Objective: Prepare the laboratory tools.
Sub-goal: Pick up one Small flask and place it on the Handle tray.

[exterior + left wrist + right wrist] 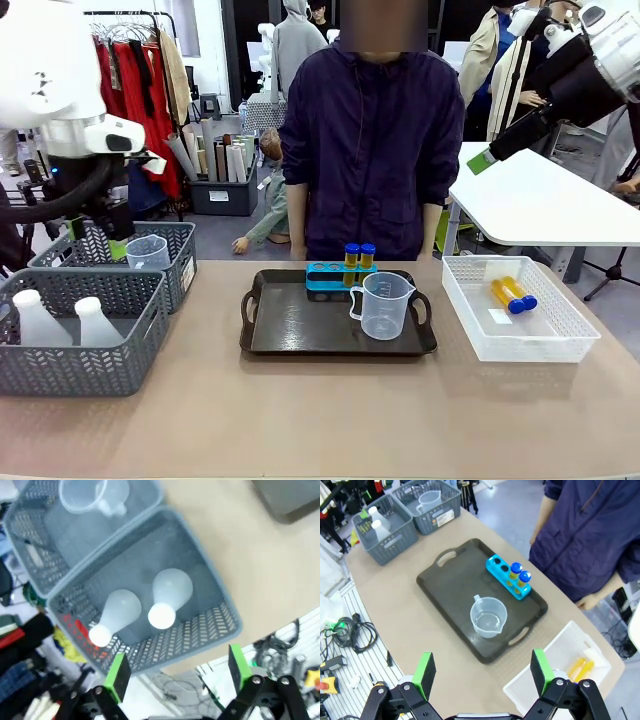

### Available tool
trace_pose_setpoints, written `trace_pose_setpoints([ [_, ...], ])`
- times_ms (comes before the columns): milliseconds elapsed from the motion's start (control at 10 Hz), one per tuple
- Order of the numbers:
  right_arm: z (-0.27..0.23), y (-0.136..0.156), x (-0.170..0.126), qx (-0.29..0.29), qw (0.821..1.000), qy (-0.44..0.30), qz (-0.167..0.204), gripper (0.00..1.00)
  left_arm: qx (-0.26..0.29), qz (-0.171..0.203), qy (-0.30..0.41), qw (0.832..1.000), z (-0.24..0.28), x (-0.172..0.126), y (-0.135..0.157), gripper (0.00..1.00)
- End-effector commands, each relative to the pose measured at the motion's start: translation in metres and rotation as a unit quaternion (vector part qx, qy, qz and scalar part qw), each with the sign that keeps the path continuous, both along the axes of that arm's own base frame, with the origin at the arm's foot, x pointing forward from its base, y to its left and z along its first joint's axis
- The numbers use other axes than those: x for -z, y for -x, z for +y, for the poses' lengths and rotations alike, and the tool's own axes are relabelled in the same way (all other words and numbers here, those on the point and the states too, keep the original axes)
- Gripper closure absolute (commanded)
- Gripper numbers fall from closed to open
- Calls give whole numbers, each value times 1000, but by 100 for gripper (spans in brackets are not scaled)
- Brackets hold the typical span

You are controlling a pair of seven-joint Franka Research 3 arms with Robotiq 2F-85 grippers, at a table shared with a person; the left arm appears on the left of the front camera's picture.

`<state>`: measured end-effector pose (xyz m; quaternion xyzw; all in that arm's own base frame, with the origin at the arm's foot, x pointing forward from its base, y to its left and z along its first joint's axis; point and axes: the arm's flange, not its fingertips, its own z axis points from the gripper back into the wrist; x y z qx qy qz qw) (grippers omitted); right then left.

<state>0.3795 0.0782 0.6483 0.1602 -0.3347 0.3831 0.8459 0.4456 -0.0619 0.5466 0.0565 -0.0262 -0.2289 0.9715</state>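
- The left gripper (178, 672) hangs over the near grey basket (200, 635), its fingers spread as wide as they go and holding nothing (my guess is that it is lining up on a flask).
- Two white flasks (170, 592) stand upright in that basket, side by side. A clear jug (148, 251) sits in the far grey basket (176, 245) just behind.
- The right gripper (482, 672) is high above the table, its fingers wide apart and empty. It is probably held clear so that the other arm can work.
- The dark tray (300, 335) lies mid-table and seems to be the collecting place. A second jug (383, 305) stands on it. Behind that is a blue rack (325, 277) with two capped amber tubes (359, 255) upright at its right end and its other holes free.
- Two more tubes (513, 294) lie flat in the white basket (500, 352) to the right of the tray, presumably meant for the rack.
- The table (300, 425) is plain matte tan. A person (370, 140) in dark purple stands at its far edge, with a clothes rail and another white table beyond.
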Motion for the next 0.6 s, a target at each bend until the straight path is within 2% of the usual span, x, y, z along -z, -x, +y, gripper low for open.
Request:
trace_pose_setpoints([
  [0,0,0,-1,-7,1000,-10,-1,0,-77,-18,4,997,30,12,13,0],
  [500,0,0,-1,-7,1000,-10,-1,0,-183,-16,8,983,100,52,21,0],
])
